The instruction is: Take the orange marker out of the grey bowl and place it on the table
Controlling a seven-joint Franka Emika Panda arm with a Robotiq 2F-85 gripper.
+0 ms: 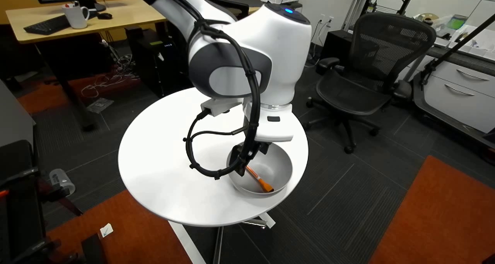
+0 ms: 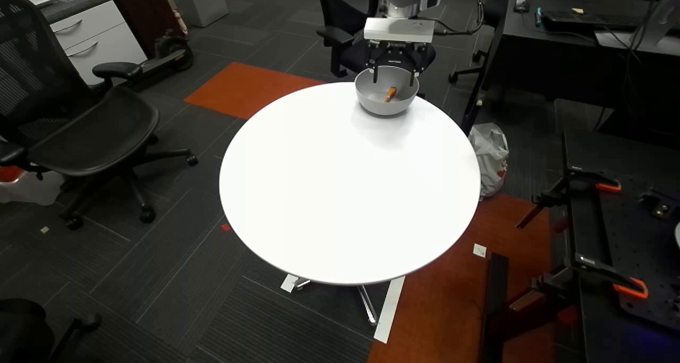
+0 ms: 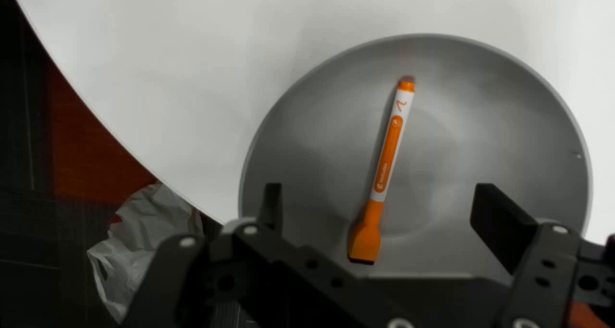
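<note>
The orange marker has a white and orange barrel and a wide orange end with a black edge. It lies inside the grey bowl, its wide end nearer the gripper's base in the wrist view. The marker and the bowl show in both exterior views. The bowl stands near the edge of the white round table. My gripper is open and empty above the bowl, its fingers on either side of the marker and apart from it. In an exterior view, cables partly hide the gripper.
The bowl's rim surrounds the marker below my fingers. A black cable loop hangs from the arm beside the bowl. Office chairs and a black bench with clamps stand around the table. A white plastic bag is on the floor.
</note>
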